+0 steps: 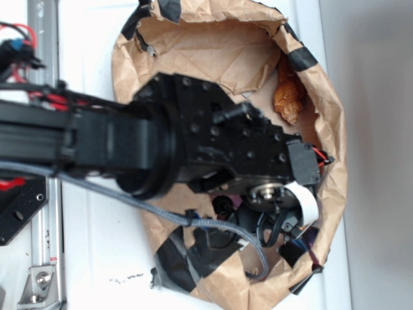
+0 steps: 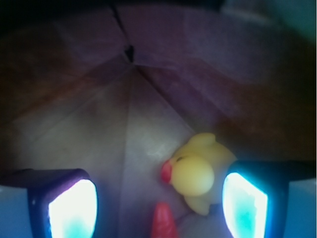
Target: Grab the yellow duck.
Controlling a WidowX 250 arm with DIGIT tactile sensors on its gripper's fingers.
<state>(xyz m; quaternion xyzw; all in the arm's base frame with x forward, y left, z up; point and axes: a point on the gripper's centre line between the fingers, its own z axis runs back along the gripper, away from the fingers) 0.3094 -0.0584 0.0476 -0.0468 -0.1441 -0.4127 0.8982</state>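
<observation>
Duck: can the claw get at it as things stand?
Probably yes. The wrist view shows the duck between the open claw fingers, hugging the right one; an orange-red tip lies beside it, not blocking.

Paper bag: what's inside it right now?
Inside the paper bag: the claw, yellow duck between its fingers, an orange tip and a croissant-like item. The arm hides the rest.

Open claw (image 2: 158,203) inside brown paper bag (image 1: 322,116); yellow duck (image 2: 200,171) touches one finger, bare bag floor toward the other.
</observation>
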